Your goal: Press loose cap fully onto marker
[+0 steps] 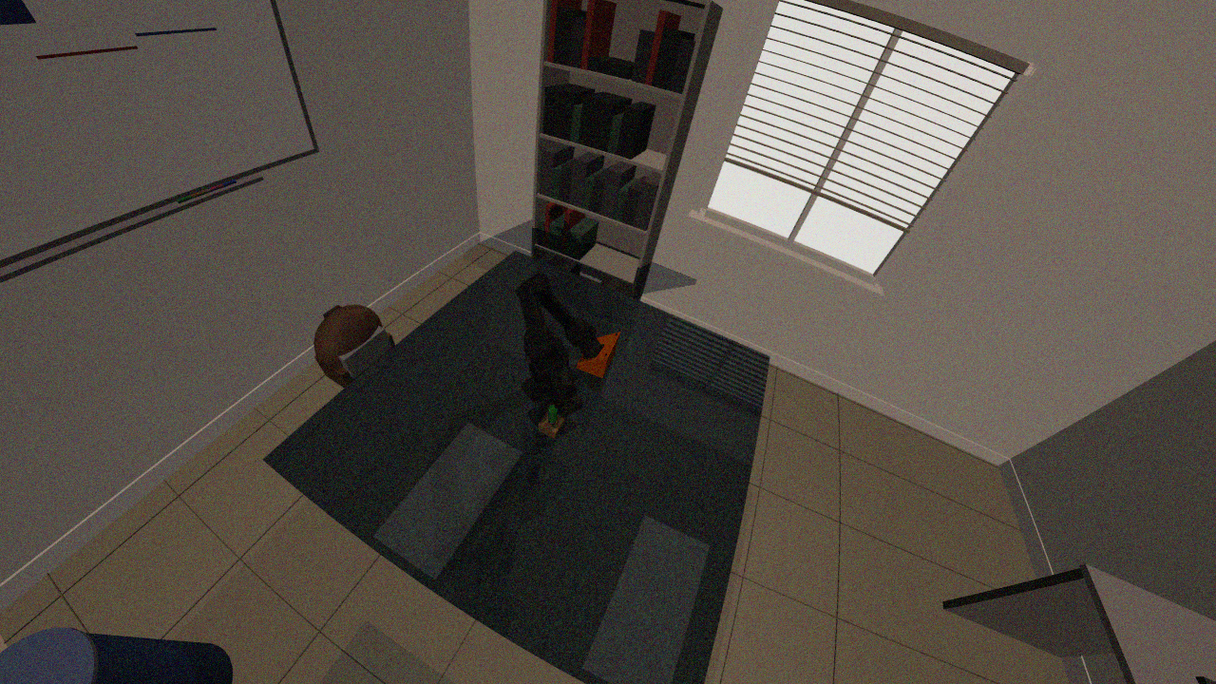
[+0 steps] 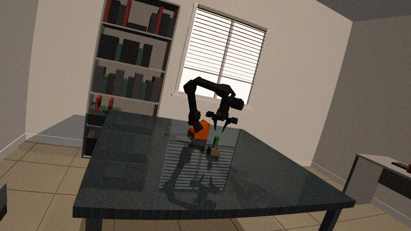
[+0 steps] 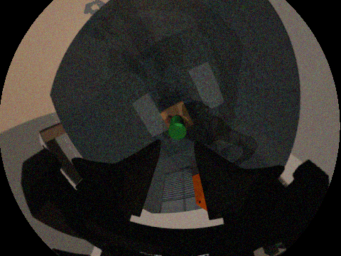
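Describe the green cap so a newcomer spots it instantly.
On the big dark table, find the orange base plate. Nearby sits a small tan block. The cap is the green cylinder upright above that block, narrower than it and below the black gripper's parted fingers.

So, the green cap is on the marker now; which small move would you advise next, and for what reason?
I would probably lift the gripper a little farther straight up, away from the marker. Its fingers stand apart above the green cap, touching nothing, and the cap sits upright over the wooden block.
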Robot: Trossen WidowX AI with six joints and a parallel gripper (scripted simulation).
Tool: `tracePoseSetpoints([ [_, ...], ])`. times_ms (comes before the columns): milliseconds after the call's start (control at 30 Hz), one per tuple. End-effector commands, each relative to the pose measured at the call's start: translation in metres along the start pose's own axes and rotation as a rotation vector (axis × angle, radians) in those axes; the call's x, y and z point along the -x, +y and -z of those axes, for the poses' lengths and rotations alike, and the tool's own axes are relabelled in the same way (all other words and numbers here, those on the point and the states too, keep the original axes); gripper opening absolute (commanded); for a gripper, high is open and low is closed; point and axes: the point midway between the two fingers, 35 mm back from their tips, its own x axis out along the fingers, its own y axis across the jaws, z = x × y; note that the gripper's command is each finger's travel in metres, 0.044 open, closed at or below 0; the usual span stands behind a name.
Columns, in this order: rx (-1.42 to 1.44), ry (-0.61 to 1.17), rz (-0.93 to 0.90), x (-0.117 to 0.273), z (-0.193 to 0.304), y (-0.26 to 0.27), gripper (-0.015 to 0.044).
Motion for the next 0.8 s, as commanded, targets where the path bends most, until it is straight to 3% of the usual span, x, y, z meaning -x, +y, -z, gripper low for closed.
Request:
tracePoseSetpoints([
  [0, 0.501, 0.001, 0.003, -0.005, 0.001, 0.0, 0.0099],
  [133, 0.517, 0.001, 0.003, -0.005, 0.001, 0.0, 0.0],
  [767, 0.516, 0.001, 0.003, -0.017, 0.0, 0.0, 0.0],
])
